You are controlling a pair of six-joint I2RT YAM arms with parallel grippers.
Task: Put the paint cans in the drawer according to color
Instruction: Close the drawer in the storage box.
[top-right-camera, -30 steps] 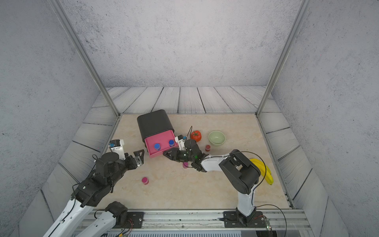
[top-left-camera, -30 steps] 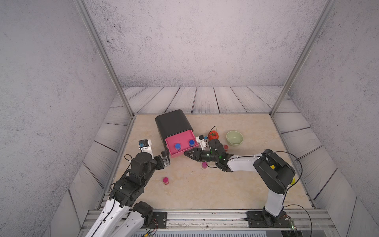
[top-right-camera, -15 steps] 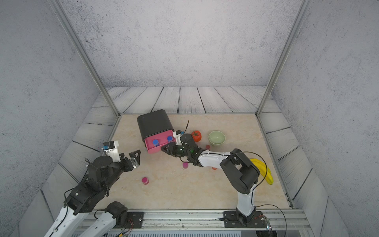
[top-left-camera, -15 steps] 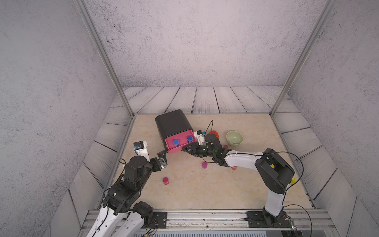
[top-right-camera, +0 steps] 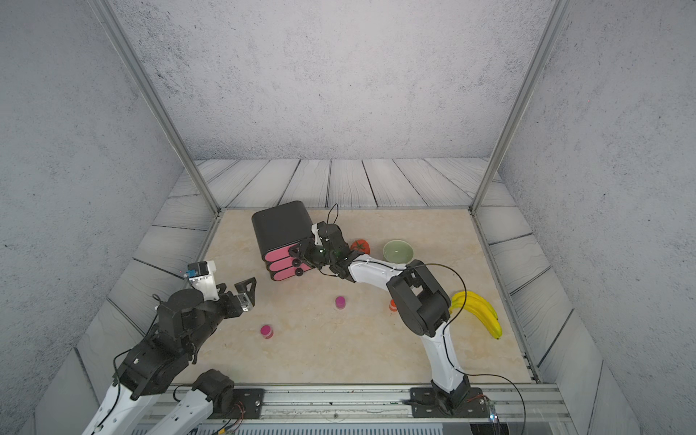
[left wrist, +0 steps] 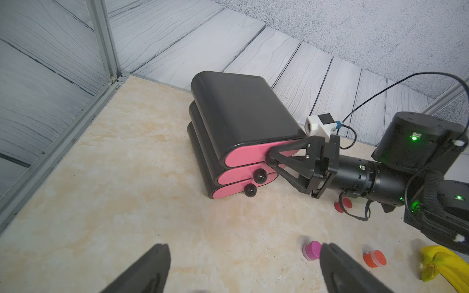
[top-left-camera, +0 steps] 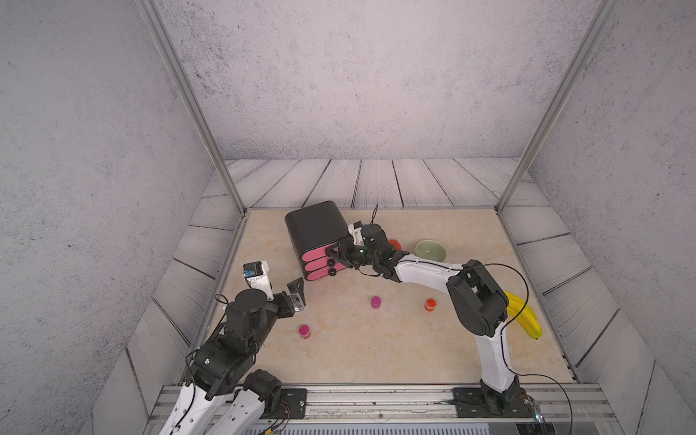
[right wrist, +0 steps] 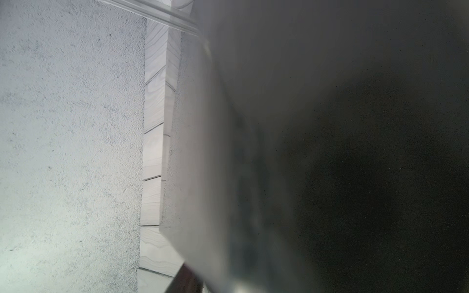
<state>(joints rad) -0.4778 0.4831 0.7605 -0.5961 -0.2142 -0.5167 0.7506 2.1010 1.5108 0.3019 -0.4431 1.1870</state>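
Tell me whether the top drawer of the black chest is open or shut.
Shut: the top drawer front sits flush with the black casing, no interior showing.

**Right wrist view:** a blurred dark surface (right wrist: 330, 152) close to the lens fills most of the frame (what it is cannot be told).

**Left wrist view:**
- The top knob of the drawer (left wrist: 241, 114) is hidden behind the right gripper (left wrist: 272, 161), so any grip on it cannot be told.
- The red paint can (left wrist: 342, 204) is partly covered by the right arm (left wrist: 368, 177).
- The banana (left wrist: 441, 266) and the fingers of the left gripper (left wrist: 245, 247) are cut off by the frame edge.

**In a top view:** the tomato (top-left-camera: 394, 243) is mostly hidden behind that arm.
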